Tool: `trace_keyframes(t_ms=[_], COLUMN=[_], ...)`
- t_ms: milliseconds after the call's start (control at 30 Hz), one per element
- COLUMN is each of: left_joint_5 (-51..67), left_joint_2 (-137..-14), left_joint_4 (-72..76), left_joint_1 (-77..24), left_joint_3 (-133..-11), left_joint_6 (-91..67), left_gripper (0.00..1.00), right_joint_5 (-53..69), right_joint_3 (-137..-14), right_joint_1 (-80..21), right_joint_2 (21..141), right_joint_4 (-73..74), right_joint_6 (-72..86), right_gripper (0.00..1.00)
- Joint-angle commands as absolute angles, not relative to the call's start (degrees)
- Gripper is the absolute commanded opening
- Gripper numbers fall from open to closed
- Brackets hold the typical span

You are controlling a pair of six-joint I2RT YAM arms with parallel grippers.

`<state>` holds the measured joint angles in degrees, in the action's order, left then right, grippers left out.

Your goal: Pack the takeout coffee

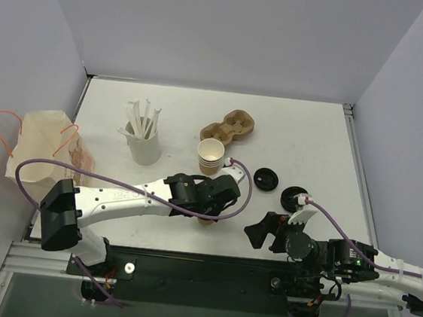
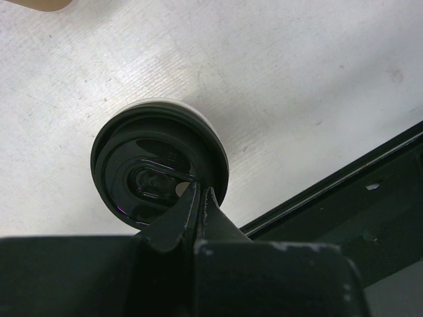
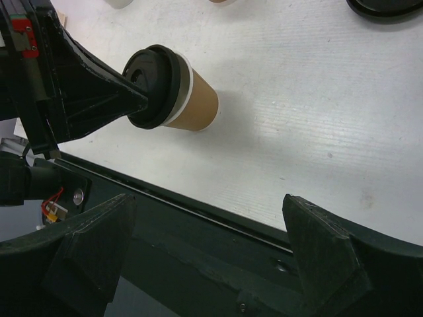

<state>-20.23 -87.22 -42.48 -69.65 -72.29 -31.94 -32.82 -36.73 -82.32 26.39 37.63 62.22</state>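
The takeout coffee is a tan paper cup [image 3: 200, 102] with its black lid [image 3: 153, 84] on it, standing near the table's front edge. In the top view the cup [image 1: 203, 220] is mostly hidden under my left gripper [image 1: 208, 208]. My left gripper [image 2: 199, 191] is shut, with its fingertips resting on top of the lid [image 2: 149, 168] near its rim. It holds nothing between the fingers. My right gripper [image 3: 208, 201] is open and empty, to the right of the cup over the front rail; it also shows in the top view [image 1: 277, 220].
A nested stack of tan cups [image 1: 210, 156] and a cardboard cup carrier [image 1: 230, 126] sit behind the cup. A white cup of stirrers [image 1: 143, 142] stands at back left. A paper bag [image 1: 42, 152] is at far left. Loose black lids [image 1: 265, 178] [image 1: 294, 197] lie to the right.
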Motion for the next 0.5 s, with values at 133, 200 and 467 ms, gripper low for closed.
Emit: trace_keyframes(t_ms=[133,200,467], left_joint_5=[-18.6,-18.5,-18.8], left_joint_2=[-88.6,-88.9,-89.5], left_joint_4=[-38.8,-38.6,-37.7], left_joint_1=[-69.7,-69.7,-69.2], left_joint_3=[-73.3,-73.1,-72.3], left_joint_6=[-32.3,-32.3,-32.3], left_gripper=[0.0,0.0,0.0], right_joint_5=[-35.2,-35.2,-35.1], right_joint_3=[-35.9,-35.9,-36.1], right_joint_1=[-82.5,-82.5,-82.5], right_joint_2=[25.0,25.0,25.3], right_joint_4=[39.3,39.4,39.5], right_joint_6=[63.4,63.5,63.5], right_gripper=[0.99,0.99,0.99])
